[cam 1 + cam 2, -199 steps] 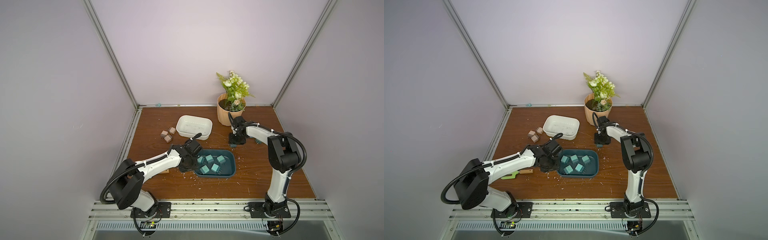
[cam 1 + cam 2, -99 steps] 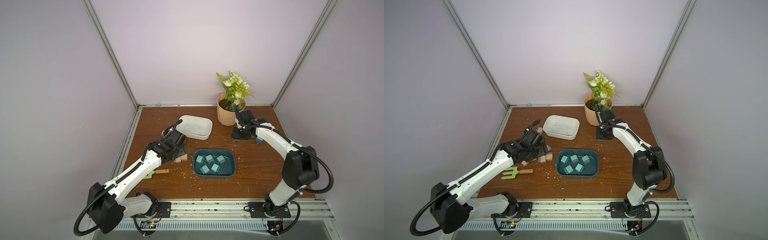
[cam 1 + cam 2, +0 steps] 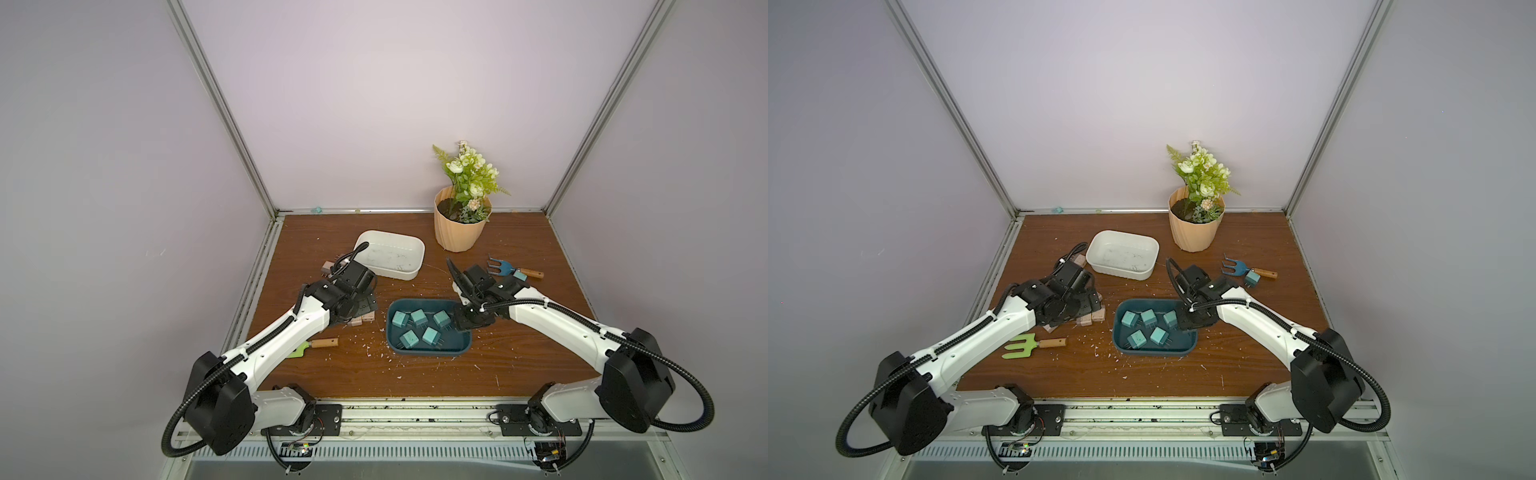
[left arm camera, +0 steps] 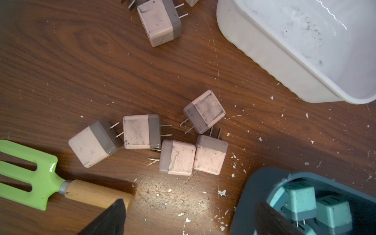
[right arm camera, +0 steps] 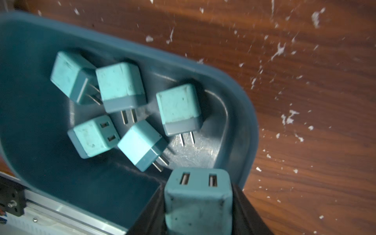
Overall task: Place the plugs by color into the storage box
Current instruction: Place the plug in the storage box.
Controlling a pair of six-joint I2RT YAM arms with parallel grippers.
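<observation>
The right gripper [image 5: 199, 213] is clamped on a teal plug [image 5: 198, 195], whose two slots face the wrist camera, and it hangs just over one end of the teal tub [image 5: 244, 114]. In the tub, just beyond its fingertips, lie five teal plugs [image 5: 120, 83], tilted this way and that, some touching. The left gripper [image 4: 189, 221] stands wide open with nothing between its fingers [image 4: 109, 219], above the wooden table [image 4: 61, 71]. Just ahead of its tips lies a cluster of five tan plugs [image 4: 140, 132] on their sides, several touching, and a sixth tan plug [image 4: 158, 22] lies farther out. The green fork [image 4: 26, 171] lies beside one finger, and a corner of the teal tub is beside the other. The white tub [image 4: 264, 53] sits farther ahead, past the cluster. In a top view, a lone plug [image 3: 518, 274] touches the blue fork [image 3: 498, 266], well apart from the right gripper on the side away from the teal tub.
</observation>
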